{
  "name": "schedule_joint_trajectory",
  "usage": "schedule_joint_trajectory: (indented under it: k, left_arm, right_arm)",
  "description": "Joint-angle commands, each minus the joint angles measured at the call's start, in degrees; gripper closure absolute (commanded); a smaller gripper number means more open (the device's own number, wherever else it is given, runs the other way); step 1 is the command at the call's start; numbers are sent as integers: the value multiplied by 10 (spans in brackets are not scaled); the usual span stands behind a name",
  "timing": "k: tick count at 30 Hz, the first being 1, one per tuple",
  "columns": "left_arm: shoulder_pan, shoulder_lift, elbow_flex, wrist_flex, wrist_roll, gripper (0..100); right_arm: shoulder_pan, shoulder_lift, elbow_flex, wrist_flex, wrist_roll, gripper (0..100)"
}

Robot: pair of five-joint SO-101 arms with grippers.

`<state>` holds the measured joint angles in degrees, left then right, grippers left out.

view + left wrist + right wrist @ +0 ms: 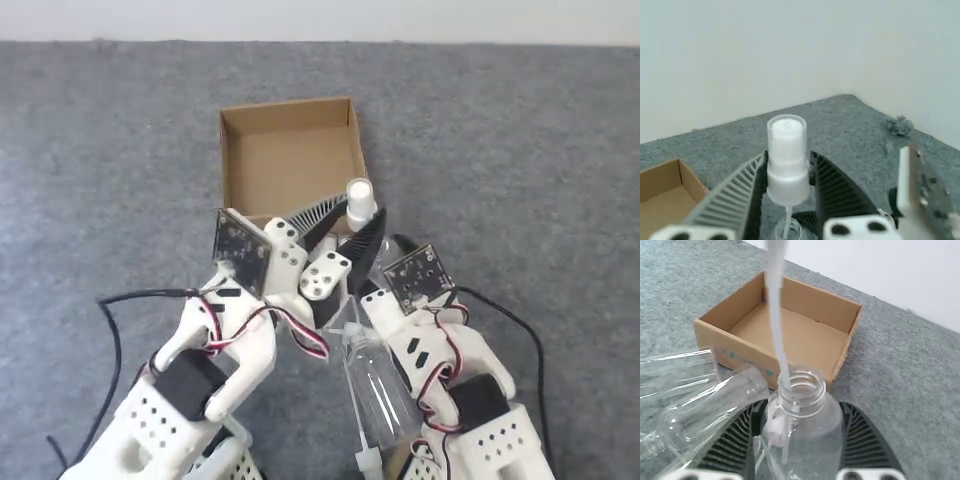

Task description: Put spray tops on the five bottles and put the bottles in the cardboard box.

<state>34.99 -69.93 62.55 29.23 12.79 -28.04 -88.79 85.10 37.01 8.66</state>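
A grey, carpet-like surface spreads across the high view, its nap mottled light and dark. Along the 12 o'clock edge a pale wall meets it in a straight line. In the left wrist view a small clump of grey fluff lies on the surface at the foot of the wall, with a smaller speck just beside it.

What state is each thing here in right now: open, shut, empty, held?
Cardboard box: open, empty.
Spray top: gripped, tube entering the bottle, not seated.
Upright bottle: gripped, uncapped.
Spare bottles: on their sides.
Left end effector: shut on spray top.
Right end effector: shut on upright bottle.
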Motion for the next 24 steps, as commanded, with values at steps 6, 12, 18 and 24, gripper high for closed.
schedule_joint_trajectory:
  k: [6,12,18,24]
  left_arm:
    - [2,-8,41,-78,-7,987]
    - [1,-7,48,-80,-4,987]
    - [2,-7,87,-135,-4,987]
    - [5,-6,110,-158,-4,987]
  right_arm:
    - [20,-12,-10,-15,6,972]
    - [21,-12,-11,-15,7,970]
    - [22,-12,-12,-15,7,971]
    - [22,-86,4,-1,8,971]
